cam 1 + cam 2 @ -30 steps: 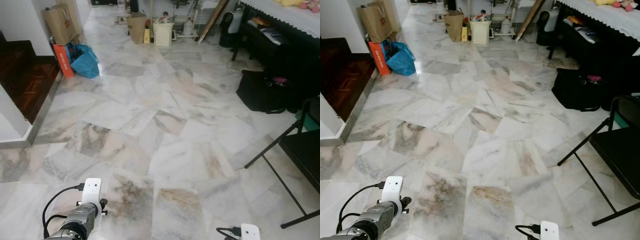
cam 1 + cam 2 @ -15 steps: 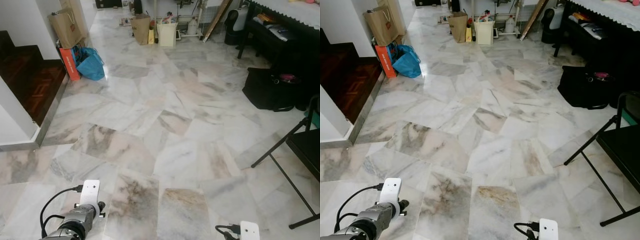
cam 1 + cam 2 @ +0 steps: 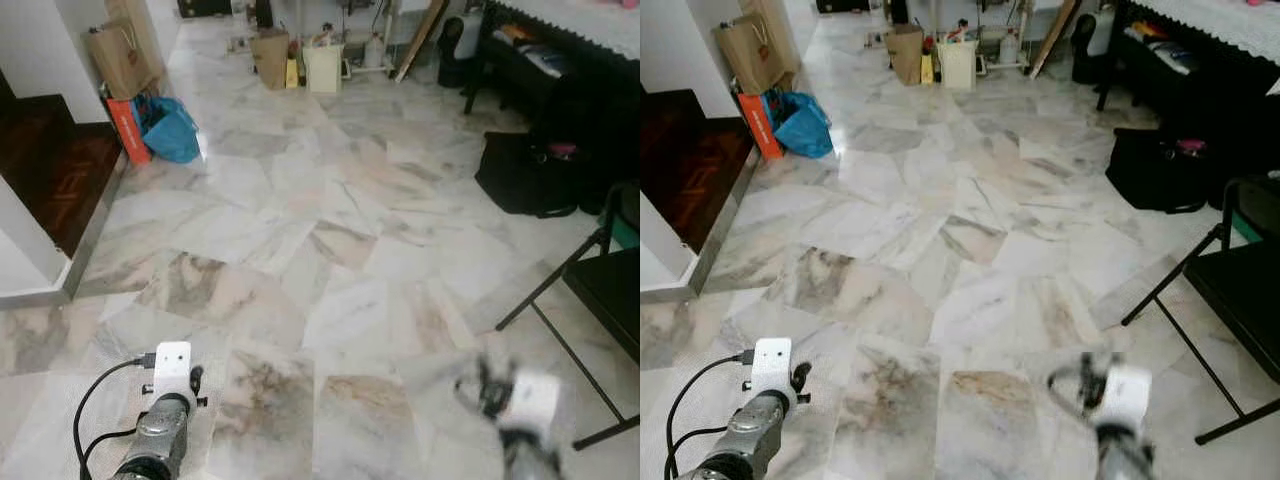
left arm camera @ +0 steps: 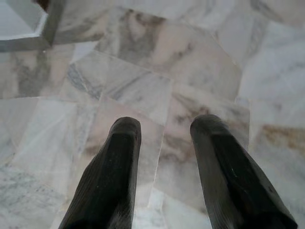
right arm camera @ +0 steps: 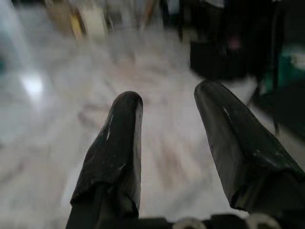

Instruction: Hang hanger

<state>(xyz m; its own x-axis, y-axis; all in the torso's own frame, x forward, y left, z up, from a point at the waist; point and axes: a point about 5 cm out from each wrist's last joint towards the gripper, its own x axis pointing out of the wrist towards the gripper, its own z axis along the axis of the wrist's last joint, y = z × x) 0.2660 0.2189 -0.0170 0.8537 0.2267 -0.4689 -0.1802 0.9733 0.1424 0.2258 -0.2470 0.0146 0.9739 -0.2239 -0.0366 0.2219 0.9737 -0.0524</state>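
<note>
No hanger can be made out in these frames. My left gripper (image 4: 167,121) is open, its two black fingers apart over the marble floor, nothing between them. The left arm (image 3: 168,400) sits low at the near left with its white wrist camera. My right gripper (image 5: 169,93) is also open and holds nothing; it points across the room towards the dark furniture, and its picture is blurred. The right arm (image 3: 520,405) appears as a blurred shape at the near right, close to the chair legs.
A black folding chair (image 3: 603,290) stands at the right. A black bag (image 3: 525,175) lies before a dark table (image 3: 560,60). A blue bag (image 3: 170,130), orange box (image 3: 125,125) and paper bags (image 3: 120,55) line the left wall beside a dark wooden step (image 3: 50,170). Open marble floor lies ahead.
My right arm has swung up and forward, now blurred and higher in the head views. The left arm stays about where it was. The camera has shifted slightly.
</note>
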